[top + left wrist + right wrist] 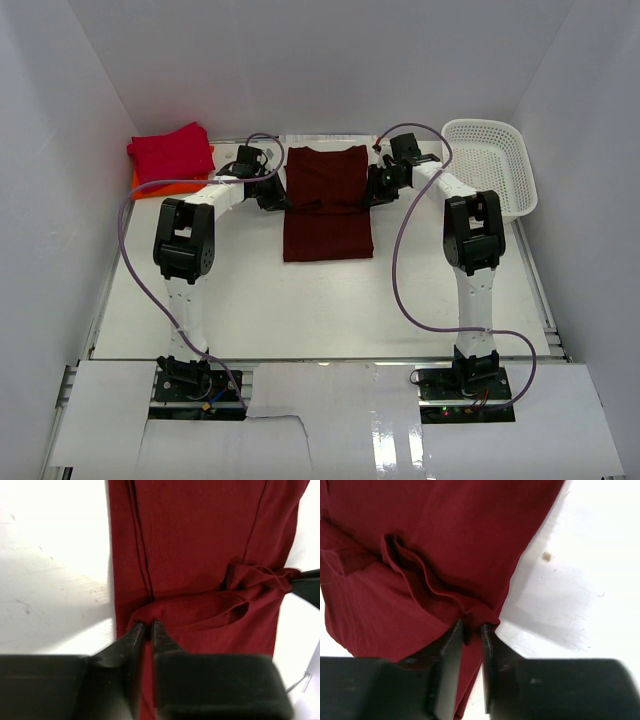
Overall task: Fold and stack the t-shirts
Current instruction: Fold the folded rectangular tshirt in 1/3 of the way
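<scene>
A dark maroon t-shirt point(325, 200) lies at the middle back of the table, its near part folded over away from me. My left gripper point(283, 198) is at its left edge and my right gripper point(372, 190) at its right edge. In the left wrist view the gripper point(148, 625) has its jaws a narrow slit apart, with the maroon cloth point(200, 545) bunched at the tips. In the right wrist view the gripper point(472, 626) stands slightly open, a loose fold of the cloth point(420, 530) between the fingers. A folded crimson t-shirt point(172, 152) lies on an orange one point(160, 187) at the back left.
A white mesh basket point(490, 165) stands tilted against the right wall at the back right. White walls close in the table on the left, back and right. Purple cables loop above both arms.
</scene>
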Controlling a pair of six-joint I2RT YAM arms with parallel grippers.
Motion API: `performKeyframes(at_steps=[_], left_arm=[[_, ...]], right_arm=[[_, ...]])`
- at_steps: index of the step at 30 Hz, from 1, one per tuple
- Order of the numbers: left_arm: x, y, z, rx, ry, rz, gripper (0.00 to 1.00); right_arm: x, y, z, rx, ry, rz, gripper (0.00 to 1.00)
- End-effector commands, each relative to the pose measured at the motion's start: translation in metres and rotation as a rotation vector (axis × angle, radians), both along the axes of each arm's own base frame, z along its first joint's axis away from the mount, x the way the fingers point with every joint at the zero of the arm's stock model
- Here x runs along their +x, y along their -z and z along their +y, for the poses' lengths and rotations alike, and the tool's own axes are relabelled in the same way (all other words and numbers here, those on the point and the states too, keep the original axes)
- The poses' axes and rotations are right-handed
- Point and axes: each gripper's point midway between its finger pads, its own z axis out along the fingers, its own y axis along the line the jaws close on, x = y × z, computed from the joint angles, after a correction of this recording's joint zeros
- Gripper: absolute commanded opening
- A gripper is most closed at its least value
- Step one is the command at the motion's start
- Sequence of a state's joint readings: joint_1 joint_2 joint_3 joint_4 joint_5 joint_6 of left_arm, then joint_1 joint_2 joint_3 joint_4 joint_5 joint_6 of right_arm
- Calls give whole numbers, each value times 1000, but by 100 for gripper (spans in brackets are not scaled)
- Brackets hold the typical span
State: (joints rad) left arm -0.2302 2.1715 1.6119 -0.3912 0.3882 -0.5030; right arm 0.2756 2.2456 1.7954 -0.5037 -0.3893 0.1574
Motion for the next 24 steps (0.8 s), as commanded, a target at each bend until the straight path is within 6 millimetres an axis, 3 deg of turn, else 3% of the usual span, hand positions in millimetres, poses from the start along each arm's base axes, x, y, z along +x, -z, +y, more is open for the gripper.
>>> performKeyframes(at_steps=[1, 2, 6, 12, 19, 22, 24], left_arm=[[22, -30, 3, -5, -47, -94, 32], [22, -31, 3, -7, -54, -96, 38], [28, -48, 5, -16, -71, -139, 54], [30, -68, 4, -26, -75, -190, 55], [38, -118, 9, -25, -99, -327, 56], [34, -143, 5, -54, -77, -378, 56], [25, -153, 2, -84, -50, -389, 56]], right_arm=[[29, -23, 0, 24, 19, -113, 31], [30, -24, 0, 26, 19, -120, 37], [33, -30, 1, 37, 29, -142, 44], [36, -51, 6, 84, 35, -202, 48], [36, -85, 8, 122, 32, -291, 49], [26, -102, 8, 149, 23, -316, 49], [15, -103, 13, 188, 3, -287, 49]])
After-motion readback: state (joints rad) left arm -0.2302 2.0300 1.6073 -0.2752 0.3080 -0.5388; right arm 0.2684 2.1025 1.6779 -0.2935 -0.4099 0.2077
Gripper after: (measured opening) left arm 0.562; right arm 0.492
